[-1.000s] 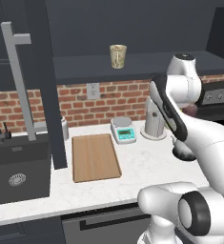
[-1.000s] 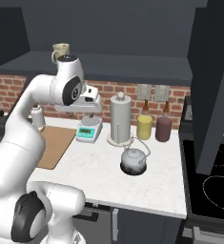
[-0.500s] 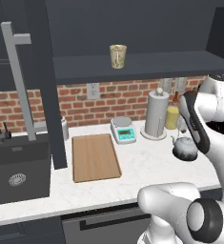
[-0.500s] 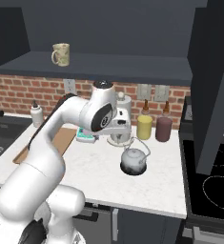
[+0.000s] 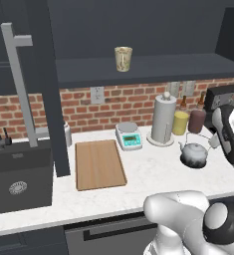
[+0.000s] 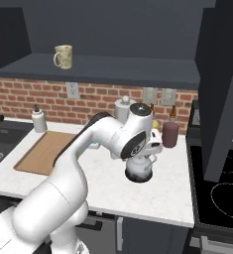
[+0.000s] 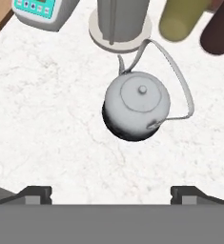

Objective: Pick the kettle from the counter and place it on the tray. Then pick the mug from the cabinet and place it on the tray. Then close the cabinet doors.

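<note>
here the gripper (image 7: 111,193) is held wide apart and empty above the kettle (image 7: 137,112), which sits ahead of the fingertips on the counter (image 7: 46,119), so the thin handle (image 7: 178,71) could be missed and the kettle nudged aside if the descent is off-centre.

Glossy white rounded arm (image 6: 88,149), bulbous segments, dark grey disc-shaped joint caps, small dark squared fingertips (image 7: 37,193) on pincer

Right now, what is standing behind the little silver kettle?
Behind the kettle stand a white roll holder, a yellow canister and a dark red canister, then the brick wall. The arm covers the counter beside them.
</note>
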You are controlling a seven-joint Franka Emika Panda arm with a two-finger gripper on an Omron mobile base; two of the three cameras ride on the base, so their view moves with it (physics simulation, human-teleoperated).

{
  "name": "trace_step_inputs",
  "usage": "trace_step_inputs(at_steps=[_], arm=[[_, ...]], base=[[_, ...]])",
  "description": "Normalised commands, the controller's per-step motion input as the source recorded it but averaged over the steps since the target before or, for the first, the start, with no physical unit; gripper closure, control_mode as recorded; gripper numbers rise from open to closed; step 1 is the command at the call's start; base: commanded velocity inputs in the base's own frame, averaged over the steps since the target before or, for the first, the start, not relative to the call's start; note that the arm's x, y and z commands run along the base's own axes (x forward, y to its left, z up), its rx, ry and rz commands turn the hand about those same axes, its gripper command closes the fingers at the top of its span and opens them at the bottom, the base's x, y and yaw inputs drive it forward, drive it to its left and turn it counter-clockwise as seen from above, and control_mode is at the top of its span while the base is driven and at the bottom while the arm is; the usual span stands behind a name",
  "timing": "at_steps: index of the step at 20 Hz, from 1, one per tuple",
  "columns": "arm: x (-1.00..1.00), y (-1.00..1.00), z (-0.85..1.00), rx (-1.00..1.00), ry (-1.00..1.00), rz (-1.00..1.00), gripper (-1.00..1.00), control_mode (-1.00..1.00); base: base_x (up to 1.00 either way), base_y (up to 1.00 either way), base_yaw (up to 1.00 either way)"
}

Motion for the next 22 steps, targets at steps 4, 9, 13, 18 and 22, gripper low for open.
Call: trace_step_inputs(at_steps=[4,9,13,18,22], arm=[[0.16,-0.36,0.0,0.12,0.0,0.07,-1.0,-1.0],[0.25,-0.16,-0.11,0.08,0.0,0.03,-1.0,-1.0],[0.25,-0.07,-0.19,0.05,0.0,0.0,-1.0,-1.0],[0.29,-0.01,-0.24,0.03,0.0,0.0,-1.0,-1.0],[0.26,-0.04,-0.21,0.03,0.0,0.0,-1.0,-1.0]], base=[[0.0,0.0,0.0],[0.0,0.0,0.0],[0.0,0.0,0.0],[0.0,0.0,0.0],[0.0,0.0,0.0]])
